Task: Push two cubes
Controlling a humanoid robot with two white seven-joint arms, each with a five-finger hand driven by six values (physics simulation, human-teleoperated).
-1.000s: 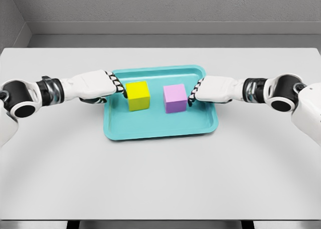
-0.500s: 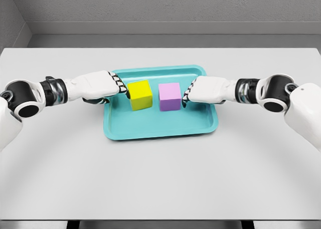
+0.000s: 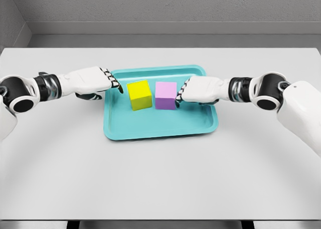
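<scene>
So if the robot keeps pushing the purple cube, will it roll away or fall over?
Probably neither. The purple cube has flat sides and sits flat on the teal tray, so it should slide, not roll. It looks about as wide as tall, so tipping seems unlikely. The right hand presses its side, and the yellow cube close beside it would likely stop it.
</scene>
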